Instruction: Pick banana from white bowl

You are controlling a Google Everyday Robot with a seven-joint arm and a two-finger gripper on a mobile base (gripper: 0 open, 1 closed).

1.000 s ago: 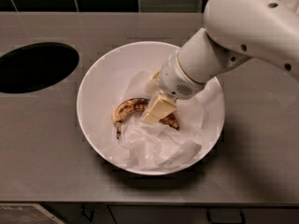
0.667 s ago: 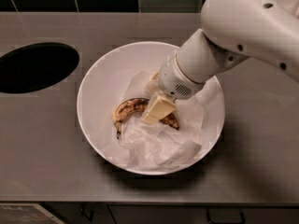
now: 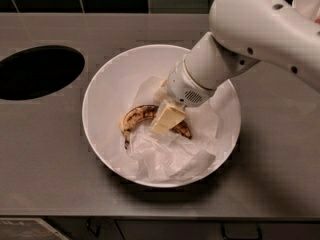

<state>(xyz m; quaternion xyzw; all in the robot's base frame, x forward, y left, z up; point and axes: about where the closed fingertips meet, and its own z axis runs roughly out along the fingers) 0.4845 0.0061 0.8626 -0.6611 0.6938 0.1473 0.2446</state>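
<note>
The banana [image 3: 136, 116], small, curved and blotched brown-black, lies on crumpled white paper in the middle of the white bowl [image 3: 97, 91]. Its thin stem points down to the left. My gripper [image 3: 167, 120] reaches down into the bowl from the upper right and sits right over the banana's middle. Its cream-yellow tip covers that part of the fruit. The banana's right end shows just past the tip. The white arm hides the bowl's upper right rim.
A dark oval hole [image 3: 37, 71] is cut into the grey steel counter [image 3: 50, 159] at the left. Dark tiles run along the back wall. The counter's front edge lies just below the bowl.
</note>
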